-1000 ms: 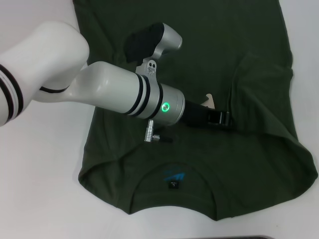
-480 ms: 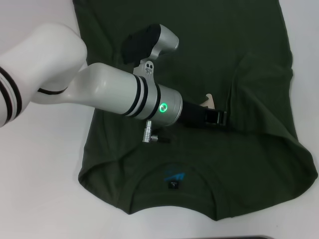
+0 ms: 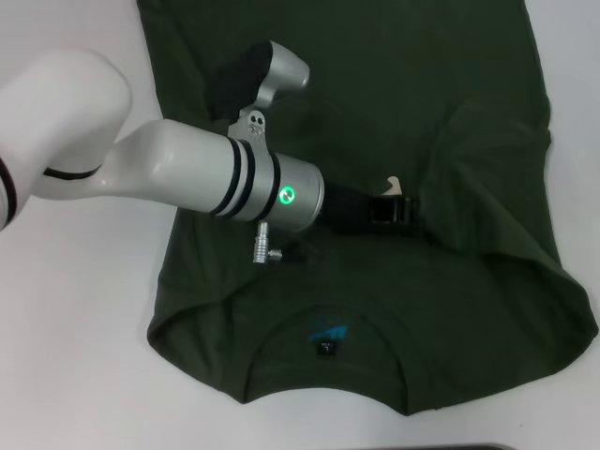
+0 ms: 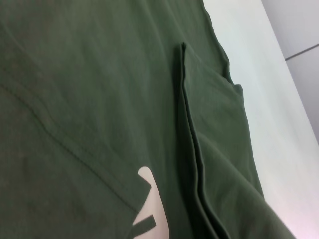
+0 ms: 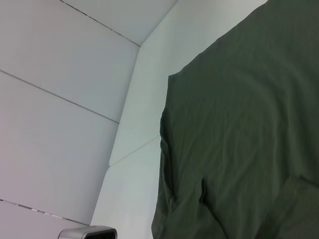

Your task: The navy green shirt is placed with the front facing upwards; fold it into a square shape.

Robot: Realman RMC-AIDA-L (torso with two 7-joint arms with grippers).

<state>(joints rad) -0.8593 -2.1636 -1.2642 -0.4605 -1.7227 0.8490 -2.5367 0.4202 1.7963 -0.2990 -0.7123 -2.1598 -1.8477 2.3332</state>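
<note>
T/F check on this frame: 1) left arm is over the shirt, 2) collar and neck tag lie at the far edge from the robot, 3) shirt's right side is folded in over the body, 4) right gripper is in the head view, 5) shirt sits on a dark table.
1) The left arm reaches over the navy green shirt, with the left gripper low near its middle. True.
2) False. The collar and black neck tag lie at the near edge, closest to the robot.
3) True. A folded panel lies over the body; the left wrist view shows its layered edge.
4) False. Only the left arm shows in the head view.
5) False. The table is white.
</note>
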